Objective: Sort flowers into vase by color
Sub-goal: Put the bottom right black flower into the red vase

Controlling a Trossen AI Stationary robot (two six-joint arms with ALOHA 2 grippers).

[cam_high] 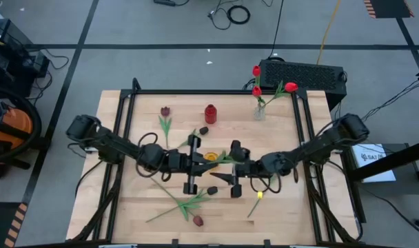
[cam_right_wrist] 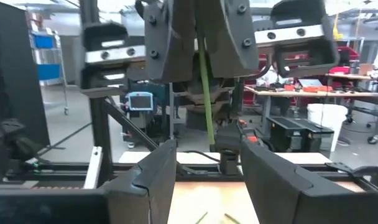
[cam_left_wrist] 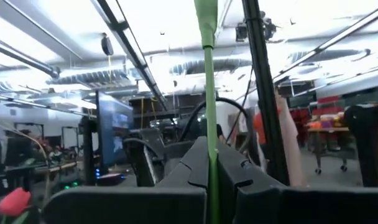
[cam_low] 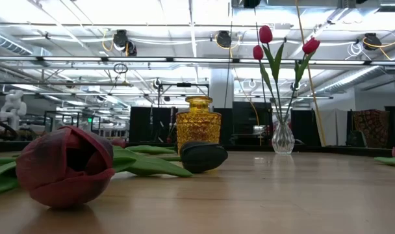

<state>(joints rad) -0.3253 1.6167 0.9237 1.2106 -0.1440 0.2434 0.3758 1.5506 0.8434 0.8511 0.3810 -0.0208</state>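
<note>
At centre of the high view: left claw [cam_high: 196,160] clamps a green stem [cam_left_wrist: 209,93], apparently upright, directly ahead of the wide, empty right claw [cam_high: 231,172].

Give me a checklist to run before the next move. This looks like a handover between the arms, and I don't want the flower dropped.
1. Left gripper is shut on the green stem: ok.
2. Right gripper is open to receive it, with its fingers apart: ok.
3. Stem is lined up with the right gripper's gap: ok in the right wrist view. Whether it is already between the fingers: cannot tell.
4. Colour of the held flower's head: cannot tell, as the head is not clearly visible.
5. Clear vase is upright and holds red tulips: ok.
6. Amber vase is upright: ok.
</note>
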